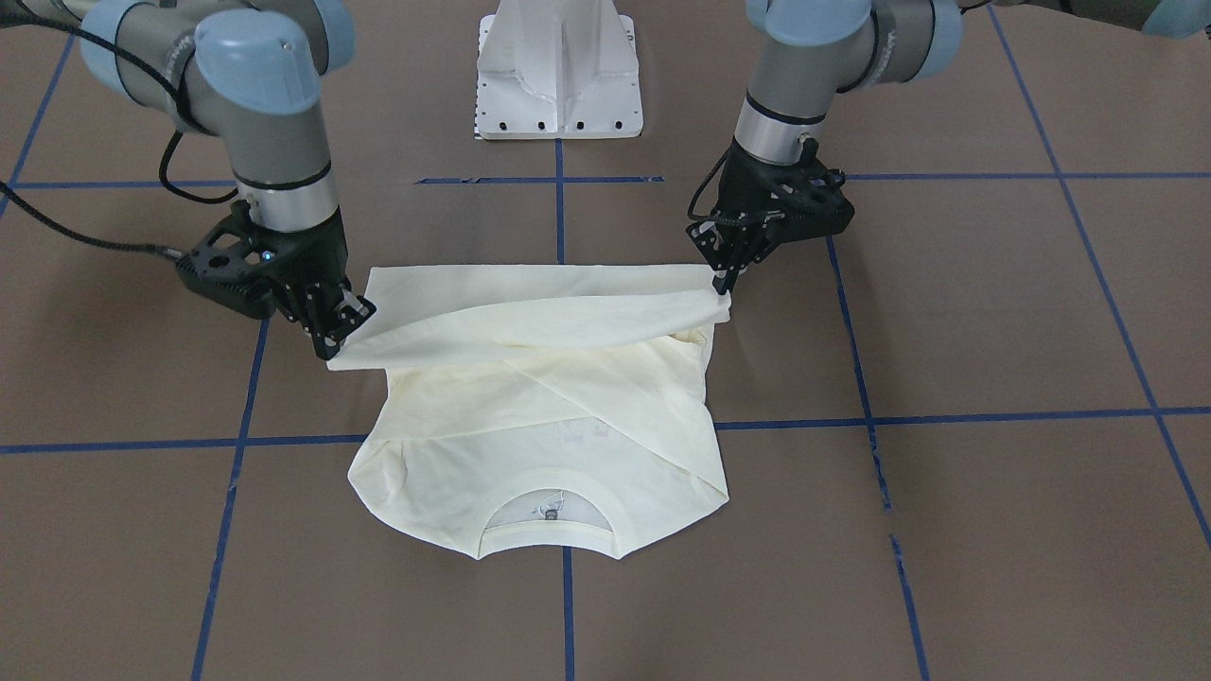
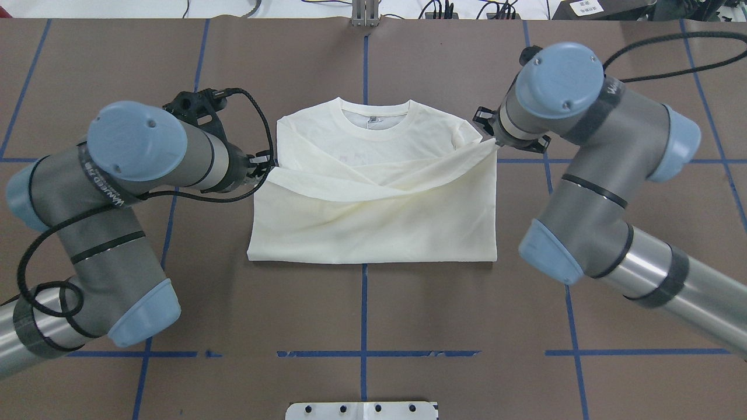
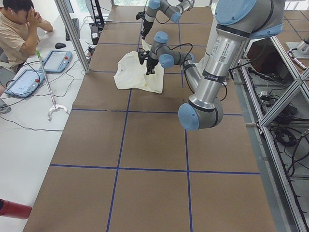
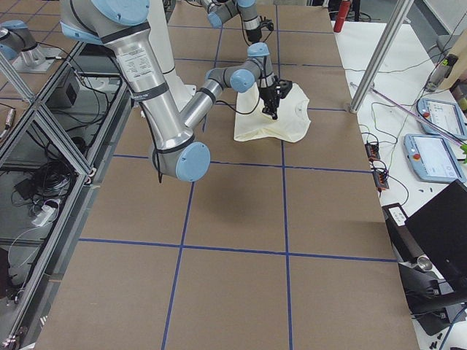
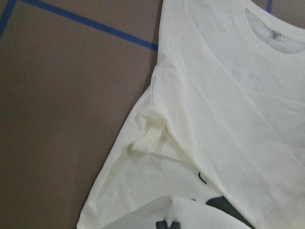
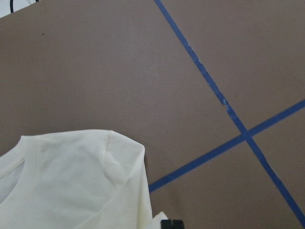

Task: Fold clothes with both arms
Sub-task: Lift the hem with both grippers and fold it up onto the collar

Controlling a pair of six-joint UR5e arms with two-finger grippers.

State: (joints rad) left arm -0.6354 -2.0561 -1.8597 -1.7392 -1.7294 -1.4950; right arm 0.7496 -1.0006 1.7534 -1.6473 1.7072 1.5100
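The shirt (image 2: 373, 233) lay about midway between the counter's (image 2: 408, 326) side edges, its near part bent in a soft fold on the robot's side, plain side up. Past that you had both lower corners pinched and lifted, the left tool (image 1: 727, 281) and the right tool (image 1: 333, 331) each closed on cloth, and the raised edge sagged between them. By my judgement you did best to draw that edge taut and level, then carry both corners evenly to the collar (image 2: 373, 111) at the far side.
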